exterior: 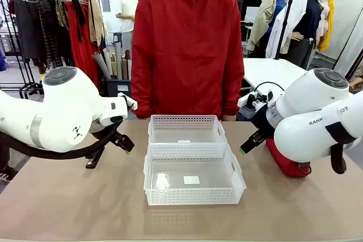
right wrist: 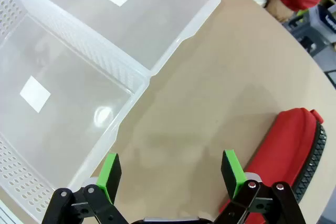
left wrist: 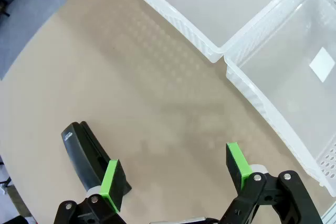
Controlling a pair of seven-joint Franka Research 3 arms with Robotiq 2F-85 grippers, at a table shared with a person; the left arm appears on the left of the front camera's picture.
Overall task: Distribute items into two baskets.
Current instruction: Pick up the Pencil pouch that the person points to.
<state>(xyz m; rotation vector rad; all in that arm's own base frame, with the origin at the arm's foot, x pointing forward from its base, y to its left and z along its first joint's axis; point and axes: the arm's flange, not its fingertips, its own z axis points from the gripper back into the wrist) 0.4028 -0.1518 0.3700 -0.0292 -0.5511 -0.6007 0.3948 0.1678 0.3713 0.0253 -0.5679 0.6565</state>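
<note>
**Inspector:** How is the left gripper standing?

**Examiner:** It is hanging over the bare table on the robot's left of the baskets. Its fingers are spreading wide and gripping nothing. The stapler is lying flat on the table just beside one green pad. I cannot tell whether the two are touching.

**Inspector:** And the right gripper?

**Examiner:** It is likewise gaping fully, with nothing between its pads. It is hovering over the table between the larger basket and the red pouch. The pouch is lying on the table on the robot's right, close by one finger, and its black zipper is showing along the edge.

**Inspector:** And the baskets?

**Examiner:** The smaller basket is sitting against the larger one's far side, in the middle of the table. Each is carrying a white label on its floor. A person in a red jacket is standing behind them.
</note>
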